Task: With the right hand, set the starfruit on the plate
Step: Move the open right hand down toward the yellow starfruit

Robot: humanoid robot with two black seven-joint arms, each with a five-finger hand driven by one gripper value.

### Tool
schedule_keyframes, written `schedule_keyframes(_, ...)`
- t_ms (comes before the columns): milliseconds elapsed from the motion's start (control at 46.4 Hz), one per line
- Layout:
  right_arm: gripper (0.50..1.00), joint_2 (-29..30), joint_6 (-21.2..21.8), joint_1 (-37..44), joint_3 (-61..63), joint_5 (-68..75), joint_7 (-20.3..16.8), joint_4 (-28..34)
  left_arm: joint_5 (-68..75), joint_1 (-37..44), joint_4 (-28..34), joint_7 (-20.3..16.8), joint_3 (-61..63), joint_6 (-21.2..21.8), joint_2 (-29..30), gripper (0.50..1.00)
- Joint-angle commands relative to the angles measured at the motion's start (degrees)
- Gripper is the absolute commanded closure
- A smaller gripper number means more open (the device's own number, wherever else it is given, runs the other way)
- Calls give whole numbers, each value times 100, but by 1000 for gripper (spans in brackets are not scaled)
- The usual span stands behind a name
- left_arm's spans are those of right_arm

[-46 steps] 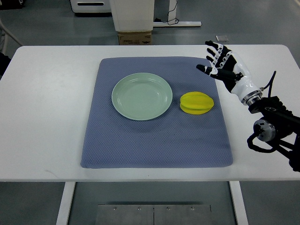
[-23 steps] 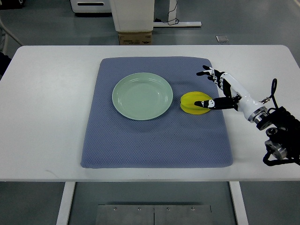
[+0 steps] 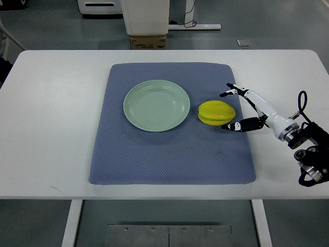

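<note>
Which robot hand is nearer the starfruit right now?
Right. The right robot hand sits open just beside the starfruit on its right, fingers on either side of its end, not gripping. The left robot hand is out of view.

Bare mat (image 3: 169, 154) lies between starfruit (image 3: 217, 112) and plate (image 3: 156, 105); nothing stands in that gap. The right hand (image 3: 245, 109) flanks the starfruit's right side, fingers spread.

It looks like a lab: a white table (image 3: 51, 128) on a grey floor (image 3: 41, 25), with cables (image 3: 191, 20) and a cardboard box (image 3: 147, 41).
</note>
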Motion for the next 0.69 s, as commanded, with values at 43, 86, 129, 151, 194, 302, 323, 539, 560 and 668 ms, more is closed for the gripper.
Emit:
schedule_keyframes(43,500,106,-47,59,-89,1,0,-32,-3,2,0,-1,0,0,0,500)
schedule_keyframes(86,500,158,-47,68,-89,10,0,-67,-3,2,0,-1,0,0,0,500)
schedule_keyframes(129,500,220,-47,77,-89,10,0,-102,-3,2,0,-1,0,0,0,500)
schedule_keyframes(151,500,246,-47,94,-89,10,0,-111,-3,2,0,-1,0,0,0,500)
schedule_keyframes(194,500,308,-47,95,-89,10,0,-146,-3,2,0,-1,0,0,0,500)
schedule_keyframes(302,500,466,-55,147,-89,10,0,-190,6,2,0,-10,0,0,0,500)
schedule_keyframes(323,500,484,-56,165,-89,10,0,-190,-3,2,0,-1,0,0,0,500)
schedule_keyframes(539,500,580,-64,165,-107,2,0,-313,-3,2,0,-1,0,0,0,500)
schedule_keyframes(560,500,598,-64,165,-116,1,0,-339,-3,2,0,-1,0,0,0,500)
schedule_keyframes(668,500,642,-64,200,-317,1,0,-445,-3,2,0,-1,0,0,0,500)
